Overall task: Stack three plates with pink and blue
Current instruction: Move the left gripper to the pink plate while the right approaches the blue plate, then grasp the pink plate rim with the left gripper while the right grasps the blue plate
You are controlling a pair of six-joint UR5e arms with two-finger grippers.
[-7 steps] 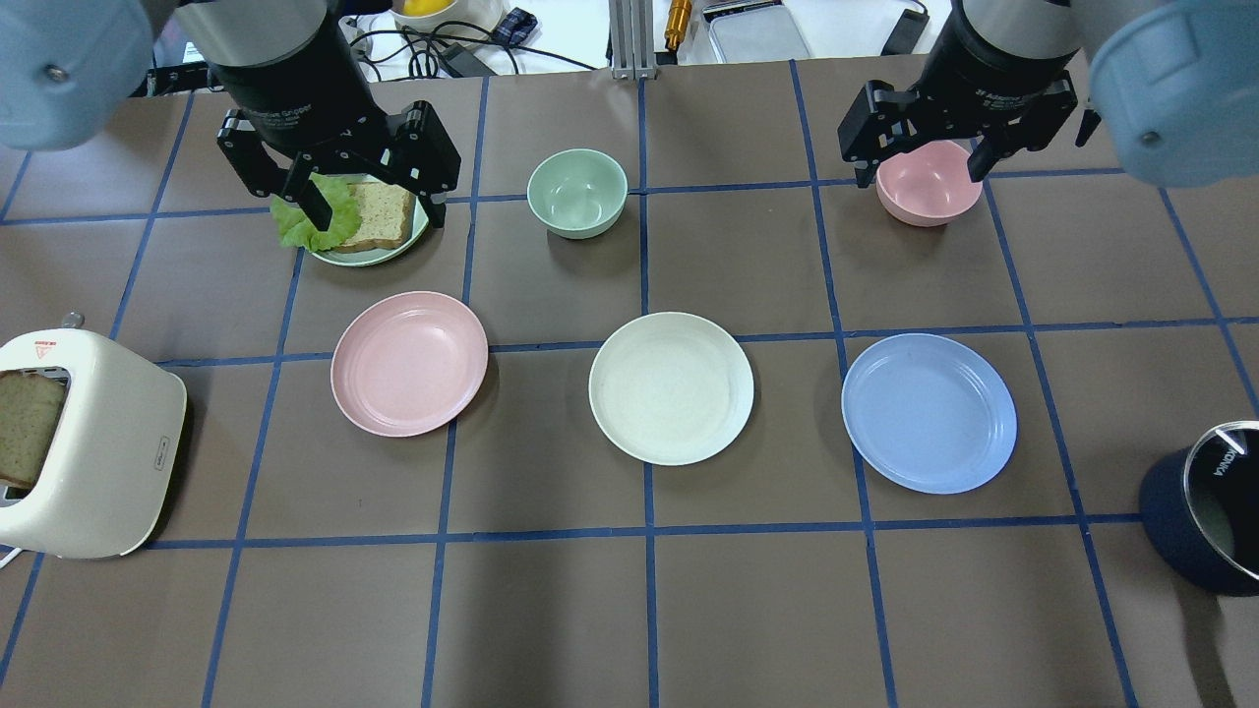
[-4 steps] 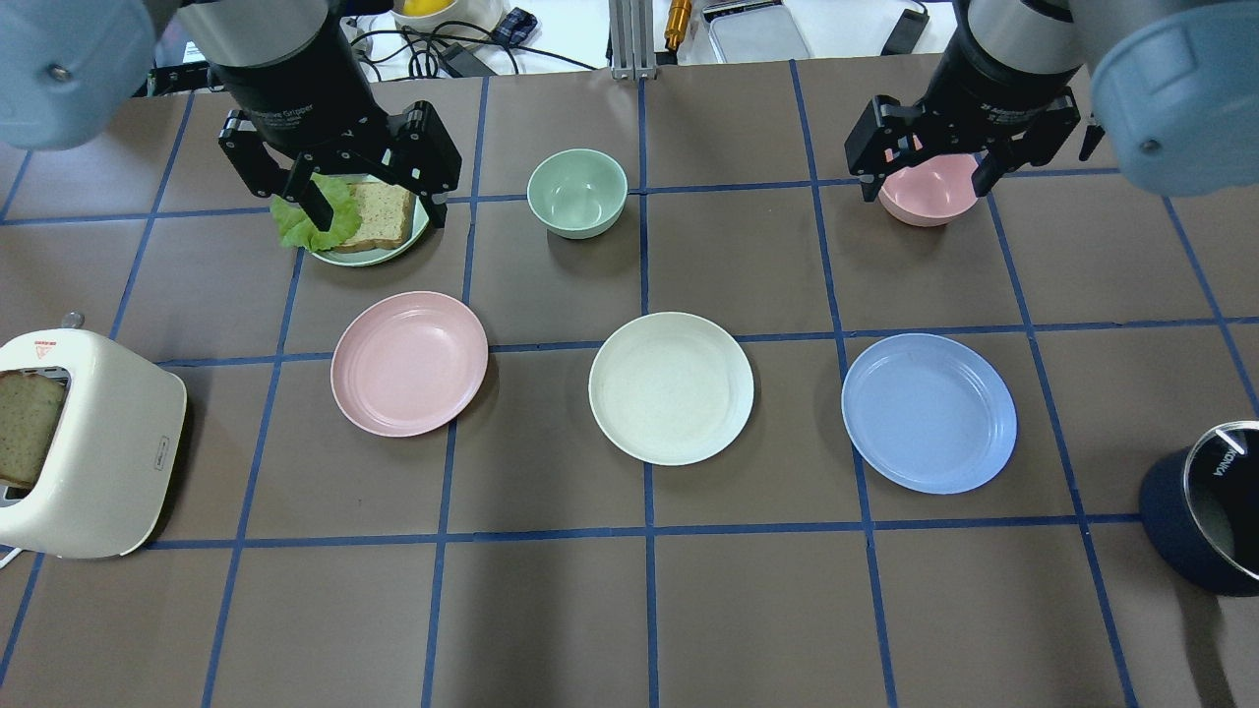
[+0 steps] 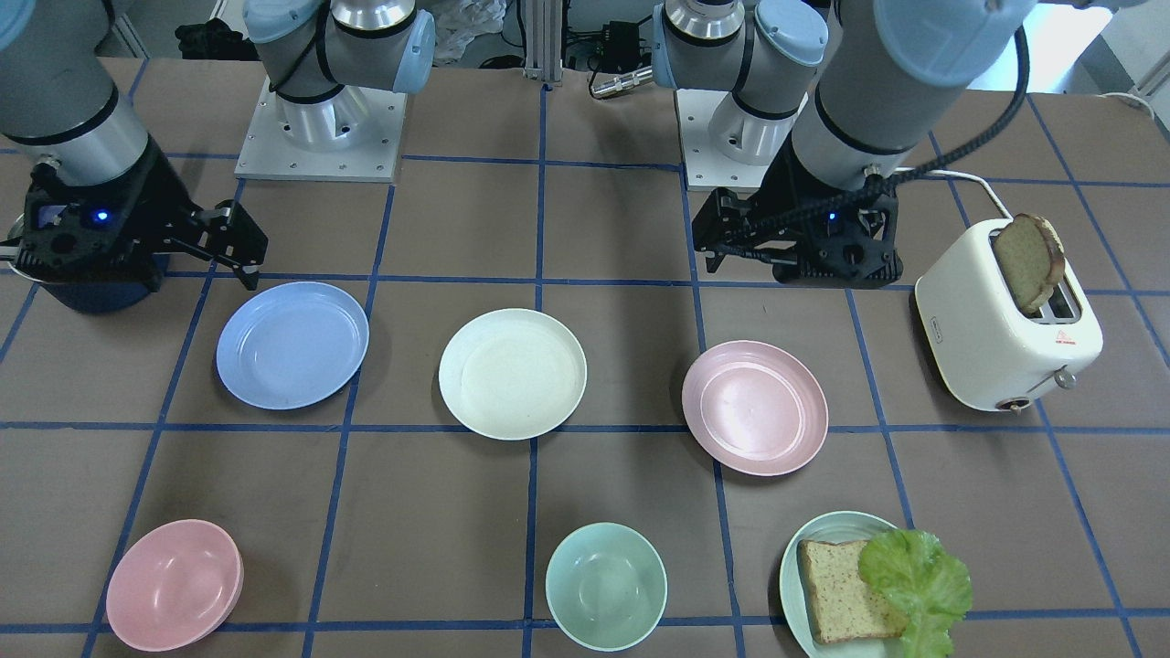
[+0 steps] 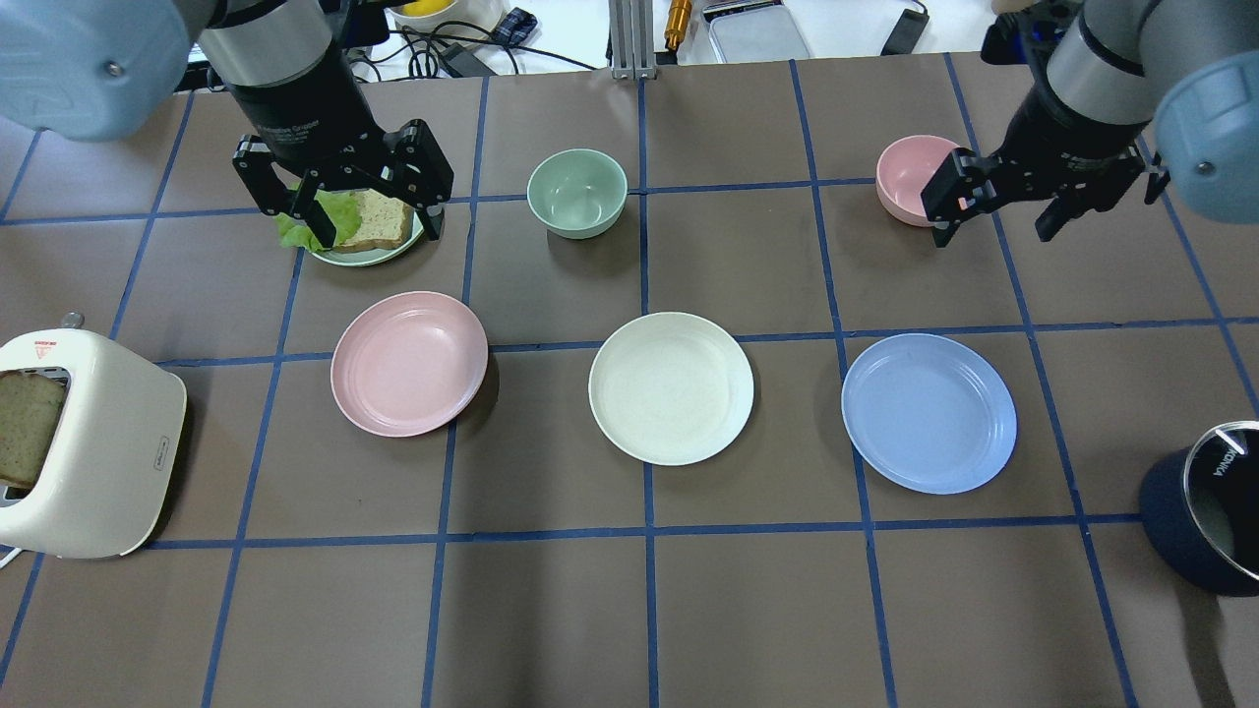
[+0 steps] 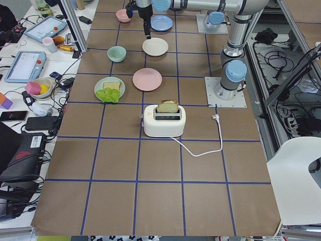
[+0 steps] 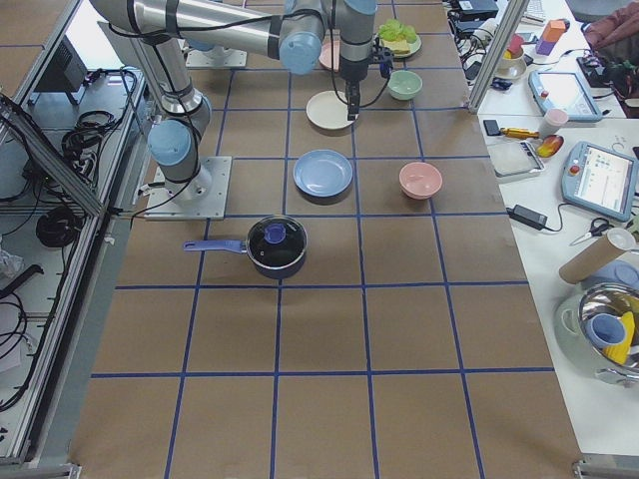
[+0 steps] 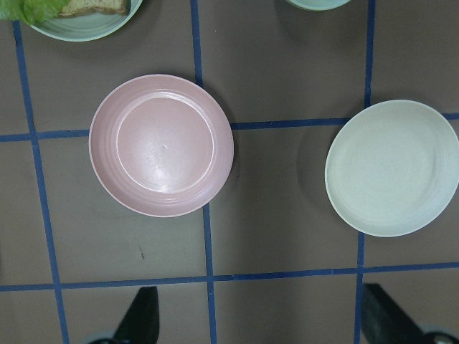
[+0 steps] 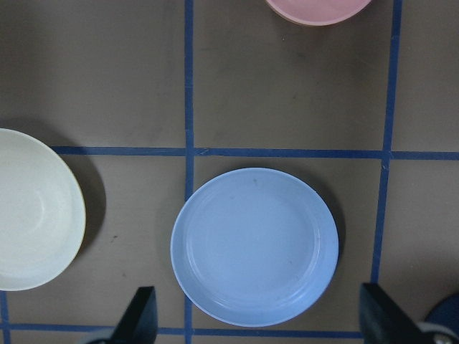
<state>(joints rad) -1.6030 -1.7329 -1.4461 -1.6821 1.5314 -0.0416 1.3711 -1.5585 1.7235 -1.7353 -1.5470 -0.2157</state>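
Three equal plates lie in a row, apart from each other: pale pink [image 4: 409, 364], cream-white [image 4: 672, 387], light blue [image 4: 929, 413]. My left gripper [image 4: 374, 221] is open and empty, held above the table near the pink plate. The left wrist view shows the pink plate [image 7: 161, 145] and the cream plate [image 7: 391, 168] ahead of its open fingertips [image 7: 140, 319]. My right gripper [image 4: 993, 231] is open and empty, above the table near the blue plate. The right wrist view shows the blue plate [image 8: 254, 246] between its open fingertips [image 8: 140, 319].
A mint plate with bread and lettuce [image 4: 366, 254] sits beyond the pink plate. A mint bowl [image 4: 577, 192] and a pink bowl [image 4: 903, 177] stand in the far row. A cream toaster [image 4: 89, 442] is at the left edge, a dark blue pot [image 4: 1205, 511] at the right edge.
My right gripper has moved right and back toward the robot. My left gripper has shifted slightly toward the pink plate. Both stay open.
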